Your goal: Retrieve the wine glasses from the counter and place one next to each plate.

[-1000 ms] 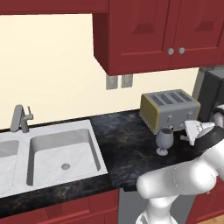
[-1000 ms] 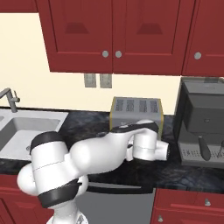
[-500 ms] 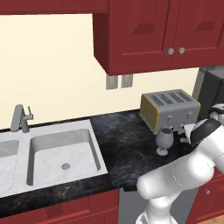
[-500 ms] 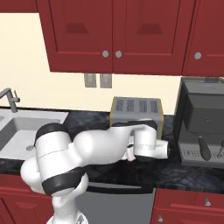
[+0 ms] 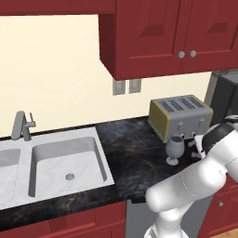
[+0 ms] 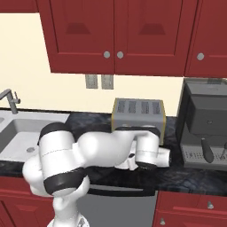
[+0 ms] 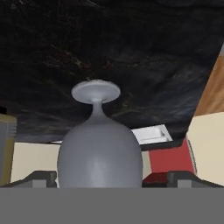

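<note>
I am reaching for a translucent grey-blue stemmed wine glass (image 5: 175, 149) standing on the black marbled stone counter (image 5: 135, 153) before the silver toaster (image 5: 180, 117). My gripper (image 7: 111, 178) is spread wide around its bowl; next I should be closing and lifting.

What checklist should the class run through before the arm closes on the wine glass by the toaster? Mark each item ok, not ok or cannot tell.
1. Wine glass stands upright on the counter: ok.
2. Gripper open: ok; a finger shows on each side of the bowl.
3. Bowl centred between the fingers: ok in the hand view.
4. Fingers touching the glass: cannot tell.
5. Toaster apart from the glass: ok; it stands just behind, with a gap.
6. Coffee machine out of the way: ok; it stands well right of the hand in the right base view.
</note>
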